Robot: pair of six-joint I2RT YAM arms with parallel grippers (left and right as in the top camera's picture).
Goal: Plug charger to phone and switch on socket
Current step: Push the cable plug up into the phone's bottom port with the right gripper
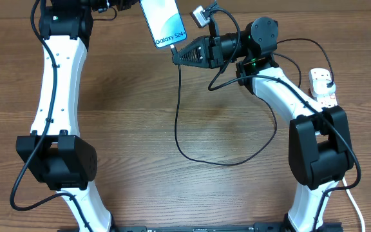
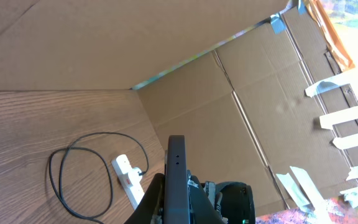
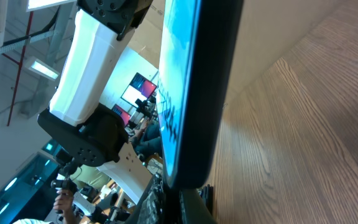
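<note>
Overhead, the wooden desk (image 1: 172, 193) carries the white socket (image 1: 321, 86) at its right edge, its switch not yet reached. Above the far edge, the left claw (image 2: 176, 202) is clamped on the phone (image 1: 164, 22), holding it raised so that its lower end faces the right claw (image 1: 176, 55). That claw is closed on the tip of the charger (image 1: 176, 122), apparently lining it up with the port. Slack cable loops across mid-desk.
</note>
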